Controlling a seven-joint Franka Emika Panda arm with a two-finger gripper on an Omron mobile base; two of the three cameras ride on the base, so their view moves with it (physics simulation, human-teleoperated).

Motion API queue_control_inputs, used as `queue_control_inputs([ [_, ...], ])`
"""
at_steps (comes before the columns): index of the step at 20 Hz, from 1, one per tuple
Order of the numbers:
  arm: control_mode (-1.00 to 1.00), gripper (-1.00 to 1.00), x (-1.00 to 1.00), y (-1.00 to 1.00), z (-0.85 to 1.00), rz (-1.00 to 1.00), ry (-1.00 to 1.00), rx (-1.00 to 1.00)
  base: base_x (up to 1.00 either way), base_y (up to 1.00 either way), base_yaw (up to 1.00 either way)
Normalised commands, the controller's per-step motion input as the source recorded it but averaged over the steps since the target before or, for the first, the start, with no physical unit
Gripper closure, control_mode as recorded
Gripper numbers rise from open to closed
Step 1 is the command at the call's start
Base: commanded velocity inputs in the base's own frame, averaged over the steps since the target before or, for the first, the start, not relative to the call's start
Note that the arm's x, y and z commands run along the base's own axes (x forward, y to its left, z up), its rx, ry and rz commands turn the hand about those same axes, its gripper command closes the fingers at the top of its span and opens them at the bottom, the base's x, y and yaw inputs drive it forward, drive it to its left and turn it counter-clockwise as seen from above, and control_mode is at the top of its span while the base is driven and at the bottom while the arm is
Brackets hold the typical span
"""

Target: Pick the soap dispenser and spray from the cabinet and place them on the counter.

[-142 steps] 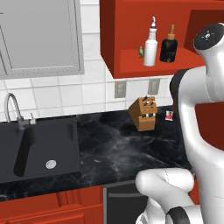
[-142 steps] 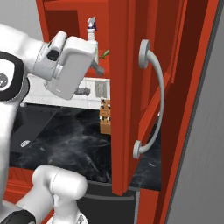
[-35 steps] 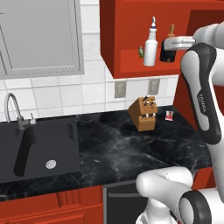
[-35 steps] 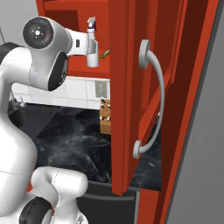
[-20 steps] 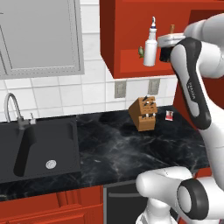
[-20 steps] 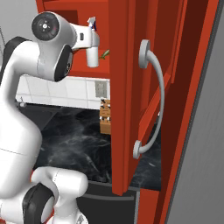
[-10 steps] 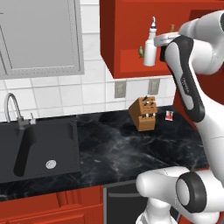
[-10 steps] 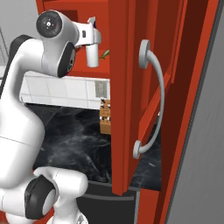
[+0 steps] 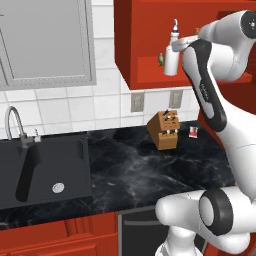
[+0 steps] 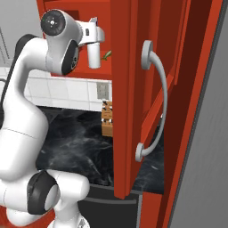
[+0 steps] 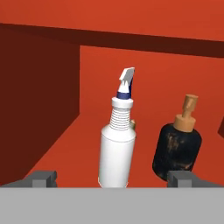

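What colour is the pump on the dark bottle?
Tan-orange, on the soap dispenser; clearest in the hand view.

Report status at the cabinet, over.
Jaws open, empty, level with the shelf. Spray and soap dispenser upright in the cabinet, side by side, untouched. Nothing blocking the approach.

white spray [image 11: 116, 155], brown-black soap dispenser [image 11: 177, 148] with tan pump, glossy red cabinet [image 11: 105, 87], white-veined black counter [image 9: 135, 170]

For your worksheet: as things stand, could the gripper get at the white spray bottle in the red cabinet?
Probably yes. The open gripper faces the spray on the cabinet shelf with nothing between them; the soap dispenser stands apart, beside it.
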Motion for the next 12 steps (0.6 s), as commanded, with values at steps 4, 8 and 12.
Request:
queue_control_inputs([
  [4, -1.0, -1.0, 0.26, 0.0, 0.0, 0.0, 0.0, 0.0, 0.0, 0.0, 0.0],
  [8, -1.0, -1.0, 0.24, 0.0, 0.0, 0.0, 0.01, 0.0, 0.0, 0.0, 0.0],
  [12, -1.0, -1.0, 0.24, 0.0, 0.0, -0.01, 0.02, 0.0, 0.0, 0.0, 0.0],
])
